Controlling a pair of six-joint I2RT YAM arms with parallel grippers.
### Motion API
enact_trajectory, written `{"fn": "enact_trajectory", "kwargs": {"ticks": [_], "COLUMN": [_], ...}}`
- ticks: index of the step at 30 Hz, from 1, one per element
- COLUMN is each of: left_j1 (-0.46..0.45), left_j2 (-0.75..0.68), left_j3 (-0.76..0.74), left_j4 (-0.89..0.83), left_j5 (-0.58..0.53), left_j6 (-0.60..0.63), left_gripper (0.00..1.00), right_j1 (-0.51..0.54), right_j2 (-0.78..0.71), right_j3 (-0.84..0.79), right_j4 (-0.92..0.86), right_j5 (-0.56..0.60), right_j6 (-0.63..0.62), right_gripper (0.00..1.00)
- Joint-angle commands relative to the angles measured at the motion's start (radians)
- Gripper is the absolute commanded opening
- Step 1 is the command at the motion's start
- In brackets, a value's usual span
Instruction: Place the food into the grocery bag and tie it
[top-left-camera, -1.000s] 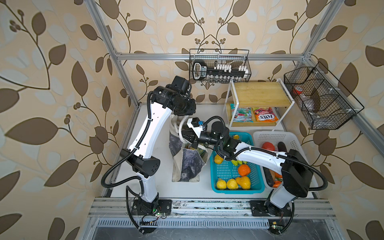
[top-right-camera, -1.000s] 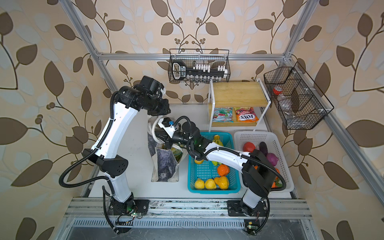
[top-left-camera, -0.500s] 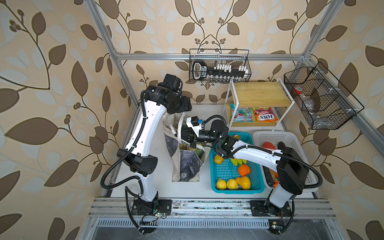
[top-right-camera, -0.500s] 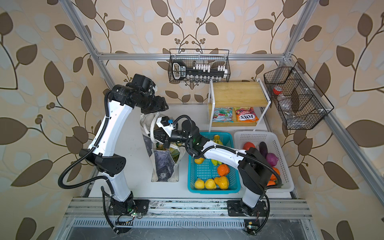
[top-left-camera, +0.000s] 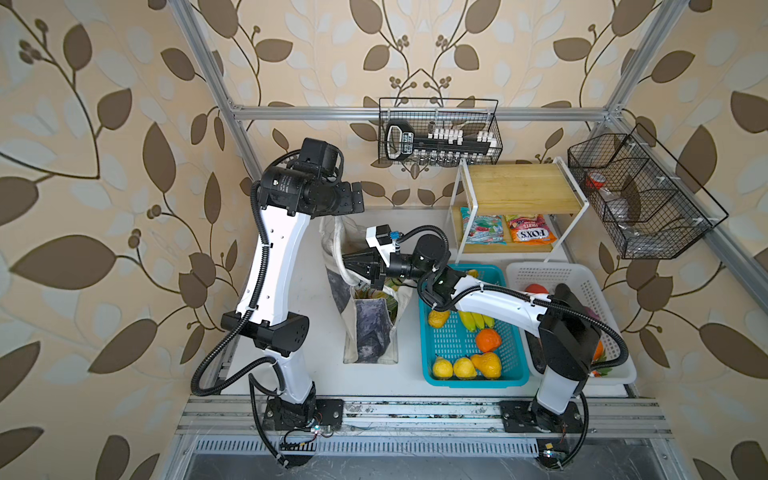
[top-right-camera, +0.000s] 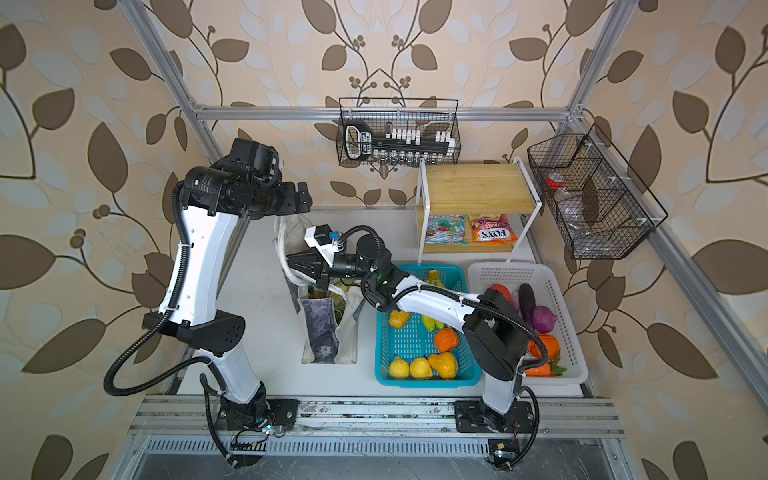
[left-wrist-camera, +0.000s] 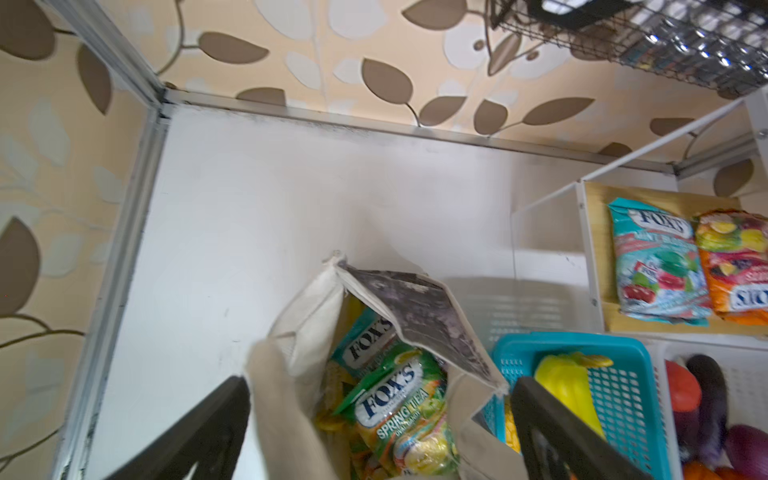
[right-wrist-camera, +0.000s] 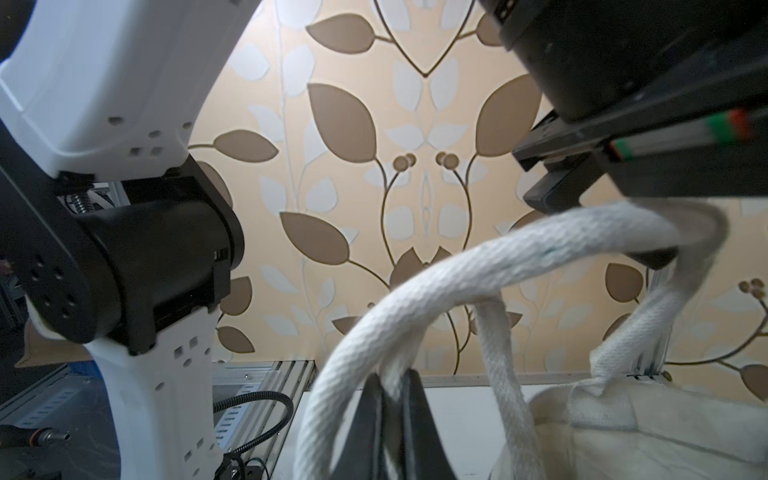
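The bag (top-left-camera: 370, 332) is standing on the counter (top-left-camera: 307, 299), just beside the turquoise basket (top-left-camera: 478, 383), and its mouth is hanging open. In both top views it is sitting between the 2 arms.

The right hand (top-left-camera: 349, 263) is reaching across the middle to the mouth of the bag. In the right wrist view its fingers (right-wrist-camera: 419, 428) are pressing together on the pale strap (right-wrist-camera: 457, 274), which is looping up and away from them. The left hand (top-left-camera: 354, 199) is hovering above the far end of the bag with its jaws standing wide apart. In the left wrist view its 2 dark fingers (left-wrist-camera: 199, 428) are framing the bag's mouth, 1 on each side, and are gripping nothing. The strap seems to be draping over 1 finger of the left hand, though that corner of the right wrist view is too blurred to be sure.

Inside the bag a green and yellow packet (left-wrist-camera: 399, 415) is lying on top, with a second packet (left-wrist-camera: 365, 345) tucked just behind it against the printed wall. The yellow shapes beside them are too blurred to name.

A teal and red packet (top-left-camera: 482, 228) is lying on the low shelf (top-left-camera: 507, 248), touching an orange packet (top-left-camera: 532, 229). A banana bunch (top-left-camera: 476, 320) and yellow lemons (top-left-camera: 442, 368) are sitting in the turquoise basket. A white basket (top-left-camera: 540, 270) is standing just to the right of it.
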Motion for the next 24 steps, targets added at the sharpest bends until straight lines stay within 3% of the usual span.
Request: {"fn": "enact_trajectory", "kwargs": {"ticks": [1,5,8,14,16,24], "left_j1": [0.012,0.012,0.012,0.020,0.033,0.073], "left_j2": [-0.108,-0.146,-0.133,-0.181,-0.234,-0.577], "left_j3": [-0.043,-0.022,0.034,-0.038,0.058,-0.501], "left_j4": [0.069,0.129,0.072,0.075,-0.004,0.208], "left_j5": [-0.085,-0.114,-0.144,-0.212,-0.235,-0.119], "left_j6": [0.028,0.030,0.009,0.014,-0.014,-0.081], "left_gripper": [0.99,0.99,0.99,0.99,0.91,0.80], "right_j1": [0.009,0.009,0.009,0.014,0.013,0.019], "right_j2": [0.019,0.017,0.019,0.016,0.013,0.002], "right_j3": [0.047,0.035,0.027,0.032,0.023,0.020], "right_j4": [0.060,0.063,0.089,0.083,0.070,0.015], "right_j5": [-0.015,-0.015,-0.016,-0.020,-0.009,0.000], "right_j6": [0.007,0.006,0.024,0.022,0.006,-0.038], "right_gripper": [0.00,0.00,0.00,0.00,0.00,0.00]}}
